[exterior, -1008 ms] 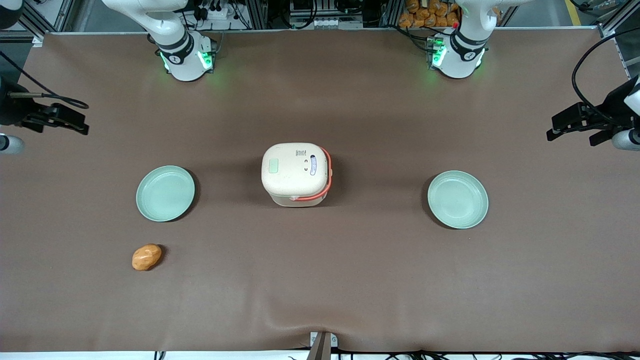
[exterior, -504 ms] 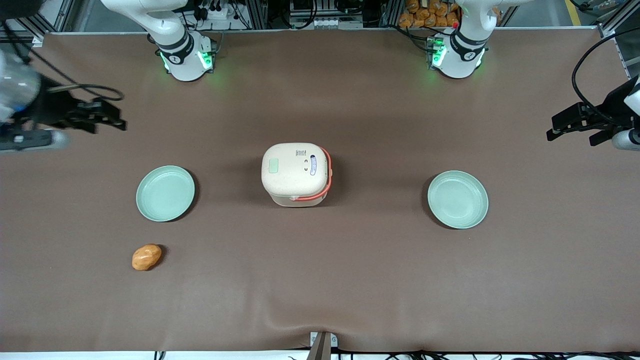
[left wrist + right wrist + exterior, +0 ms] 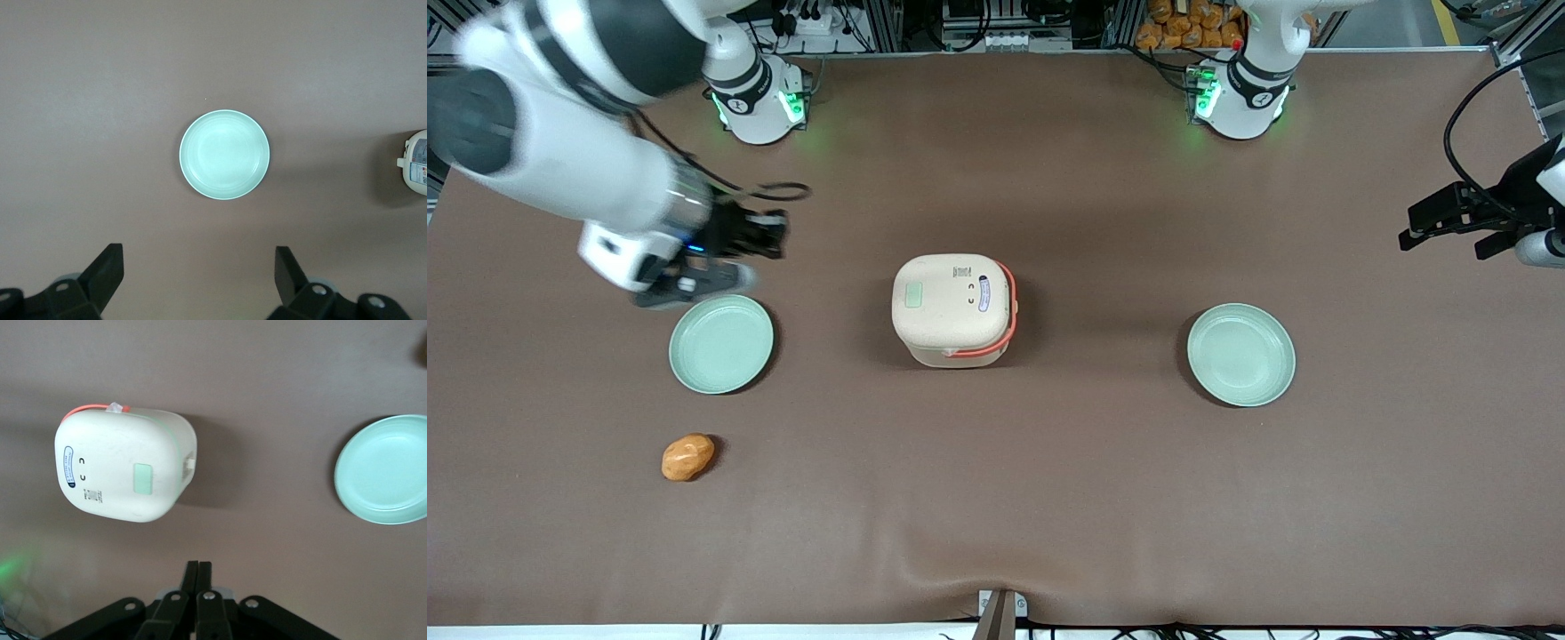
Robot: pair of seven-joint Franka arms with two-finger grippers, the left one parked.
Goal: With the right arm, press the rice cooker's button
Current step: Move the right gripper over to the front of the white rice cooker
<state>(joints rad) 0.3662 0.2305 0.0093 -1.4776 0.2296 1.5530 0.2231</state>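
Observation:
The cream rice cooker (image 3: pixel 953 308) with its orange-red handle band stands at the table's middle; it also shows in the right wrist view (image 3: pixel 123 464). The pale green button (image 3: pixel 913 294) lies on the lid's edge toward the working arm, and shows in the right wrist view (image 3: pixel 144 479). The right arm (image 3: pixel 578 124) reaches in over the table. Its gripper (image 3: pixel 769 236) is shut and empty, high above the cloth, well short of the cooker, toward the working arm's end. In the right wrist view the fingers (image 3: pixel 198 572) are pressed together.
One pale green plate (image 3: pixel 721 343) lies just under the arm's wrist, nearer the front camera than the gripper. A second plate (image 3: pixel 1240 354) lies toward the parked arm's end. An orange-brown potato-like lump (image 3: pixel 687 457) lies nearer the front camera than the first plate.
The right arm has swung in from the table's end toward the cooker, its gripper moving from the edge to above the first plate. The cooker and plates have not moved.

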